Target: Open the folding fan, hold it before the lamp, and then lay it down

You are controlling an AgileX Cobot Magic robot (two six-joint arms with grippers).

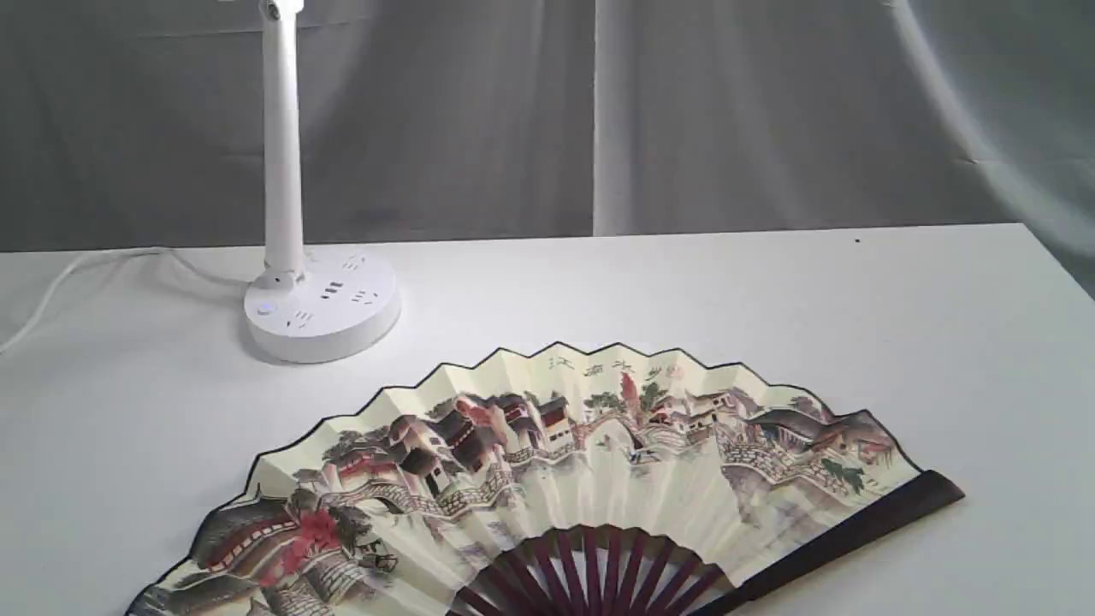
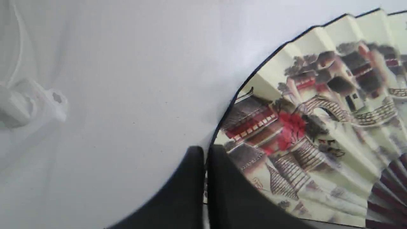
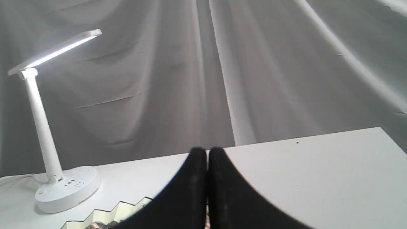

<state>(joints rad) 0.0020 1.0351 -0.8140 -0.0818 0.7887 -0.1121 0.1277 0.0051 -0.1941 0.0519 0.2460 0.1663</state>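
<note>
The folding fan (image 1: 565, 462) lies spread open and flat on the white table (image 1: 770, 291), painted leaf up, its maroon ribs (image 1: 599, 565) toward the near edge. The lamp (image 1: 282, 171) stands at the back left on its round socket base (image 1: 321, 308). Neither gripper shows in the exterior view. In the left wrist view my left gripper (image 2: 205, 152) is shut, its black fingertips over the fan (image 2: 318, 127) at the leaf's left edge. My right gripper (image 3: 206, 151) is shut with nothing in it, above the table. Beyond it stand the lit lamp (image 3: 44, 136) and a corner of the fan (image 3: 108, 214).
A grey curtain (image 1: 684, 111) hangs behind the table. The lamp's white cord (image 1: 51, 291) runs off to the left. A blurred white plastic piece (image 2: 31, 101) lies on the table in the left wrist view. The table's right edge (image 1: 1061, 265) slants away at the far right.
</note>
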